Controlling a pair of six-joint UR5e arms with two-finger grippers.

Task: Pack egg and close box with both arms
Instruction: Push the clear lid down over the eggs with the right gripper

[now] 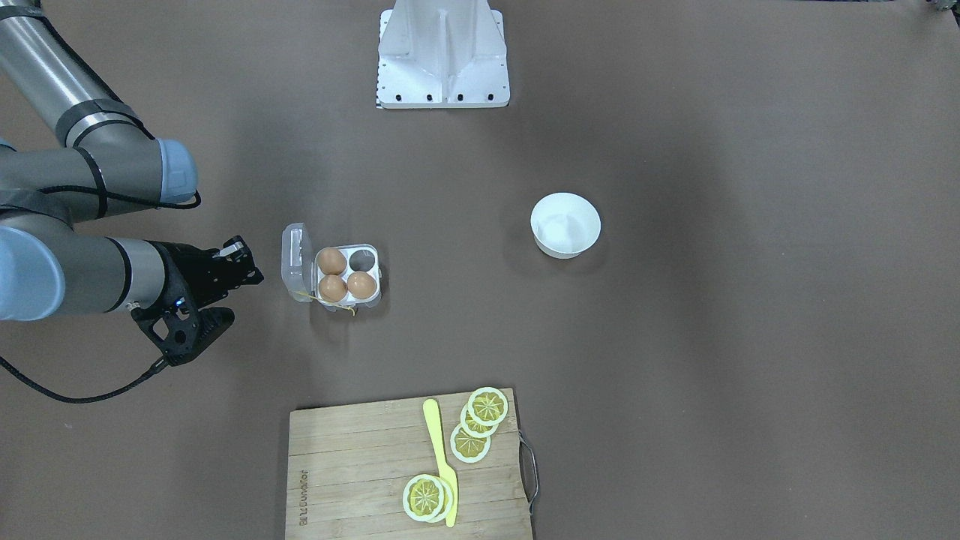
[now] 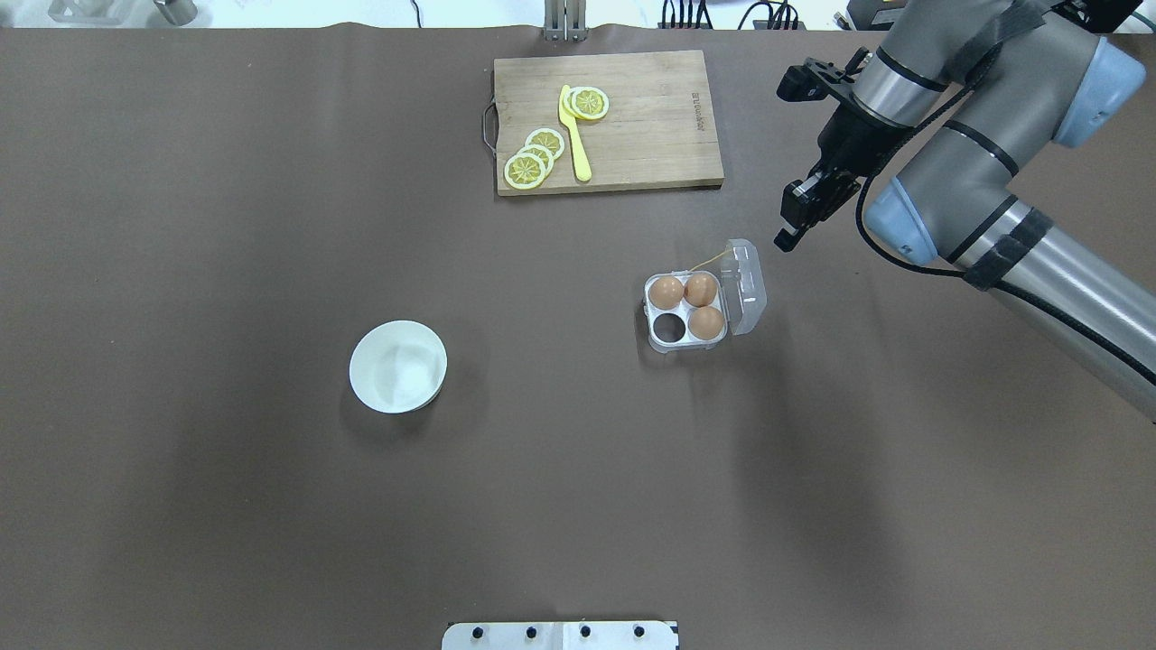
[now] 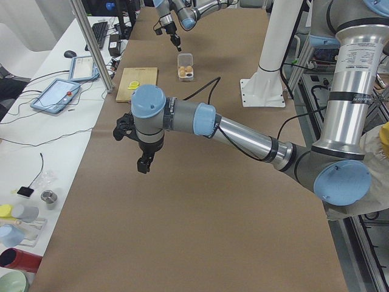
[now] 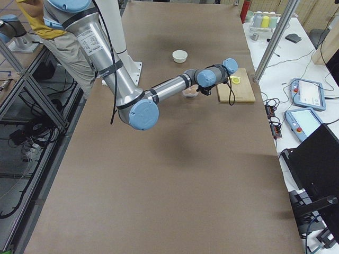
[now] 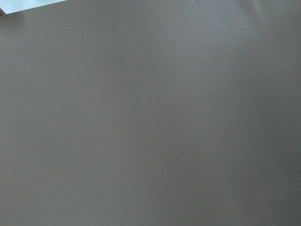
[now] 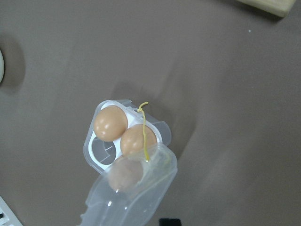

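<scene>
Overhead exterior view: the box (image 2: 685, 311) sits right of centre on the tabletop (image 2: 271, 226). It has three eggs (image 2: 666, 292) in its cells and one cell empty, and its lid (image 2: 746, 287) is hinged open to the right. The right end effector (image 2: 787, 235) hovers just beyond the lid's far corner, holding nothing; it is fully shut. The left end effector (image 3: 143, 163) hangs over bare tabletop well apart from the box, its opening unreadable. No loose egg shows, so closing seems the step in hand. The right arm alone should fold the lid over.

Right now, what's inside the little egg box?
Three eggs fill three cells of the box; the fourth cell is empty. Its clear lid is open. Under the eggs is hidden.
</scene>
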